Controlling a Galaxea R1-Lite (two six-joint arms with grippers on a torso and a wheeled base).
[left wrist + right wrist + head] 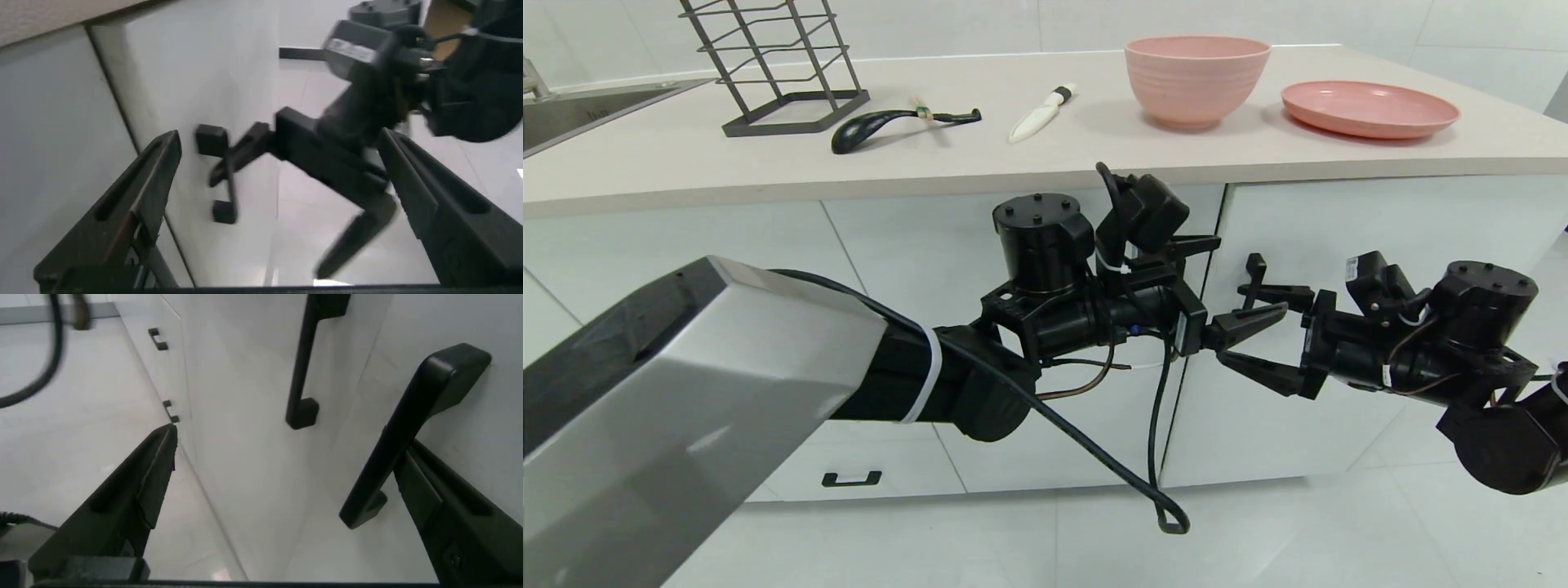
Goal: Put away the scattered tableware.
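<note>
- While both arms hang below the counter (686,155) edge, my left gripper (1201,282) and right gripper (1237,343) both gape wide, holding nothing.
- On the counter lie a black spoon (874,126), white knife (1041,114), pink bowl (1196,77) and pink plate (1368,106).

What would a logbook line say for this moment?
left gripper open, empty | right gripper open, empty, facing it below counter | pink bowl, pink plate, black spoon, white knife on counter | nothing put away yet
</note>
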